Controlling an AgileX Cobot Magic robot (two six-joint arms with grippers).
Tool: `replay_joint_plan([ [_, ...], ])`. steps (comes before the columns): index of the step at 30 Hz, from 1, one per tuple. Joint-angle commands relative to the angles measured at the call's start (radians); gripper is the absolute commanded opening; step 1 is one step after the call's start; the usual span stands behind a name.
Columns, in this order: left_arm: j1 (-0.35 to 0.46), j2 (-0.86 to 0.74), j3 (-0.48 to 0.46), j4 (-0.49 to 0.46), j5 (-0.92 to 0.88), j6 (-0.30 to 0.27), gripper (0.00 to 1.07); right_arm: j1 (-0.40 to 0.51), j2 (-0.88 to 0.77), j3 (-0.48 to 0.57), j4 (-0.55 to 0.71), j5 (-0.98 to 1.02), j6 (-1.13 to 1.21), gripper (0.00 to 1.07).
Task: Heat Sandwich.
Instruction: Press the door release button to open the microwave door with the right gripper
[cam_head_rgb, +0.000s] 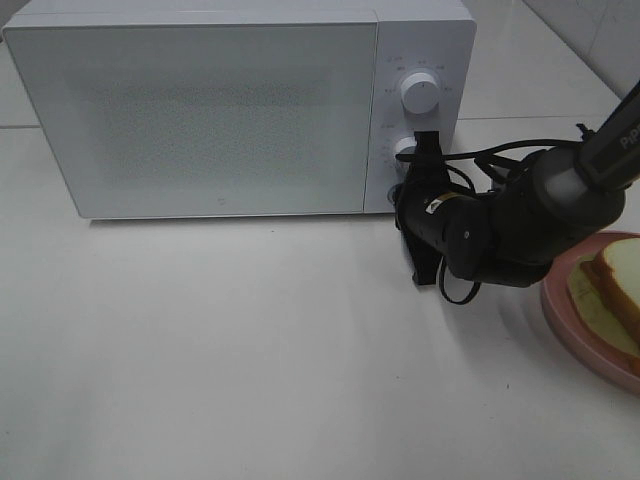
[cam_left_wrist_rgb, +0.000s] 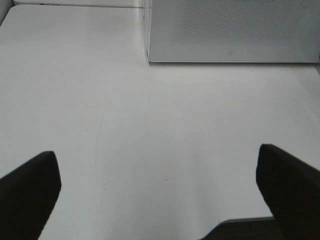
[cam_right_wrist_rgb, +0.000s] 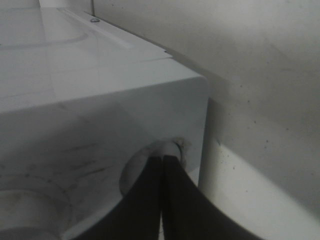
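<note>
Sandwich (cam_head_rgb: 620, 285), white bread with tan crust, is lying on a round pink plate (cam_head_rgb: 575, 325) at the exterior view's right edge, off to the right of the right gripper (cam_right_wrist_rgb: 162, 156). Its clenched black fingers are touching a round white button low on the control panel. A smooth pale table (cam_head_rgb: 250, 350) is carrying the boxy white microwave (cam_head_rgb: 200, 110), its door shut. The right arm's dark bulk is sitting between plate and oven. The left gripper (cam_left_wrist_rgb: 156, 152) is hovering spread wide, holding nothing. One round white knob is showing above the fingers.
</note>
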Motion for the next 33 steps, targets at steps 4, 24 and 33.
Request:
replay_joint_plan([
  [4, 0.002, -0.023, 0.000, -0.004, -0.006, 0.002, 1.00, -0.008, -0.005, -0.022, -0.021, -0.078, -0.001, 0.00],
  [24, 0.002, -0.023, 0.000, -0.004, -0.006, 0.002, 1.00, -0.009, 0.061, -0.145, 0.069, -0.311, -0.077, 0.00],
  [33, 0.002, -0.023, 0.000, -0.004, -0.006, 0.002, 1.00, -0.009, 0.056, -0.145, 0.073, -0.261, -0.089, 0.00],
])
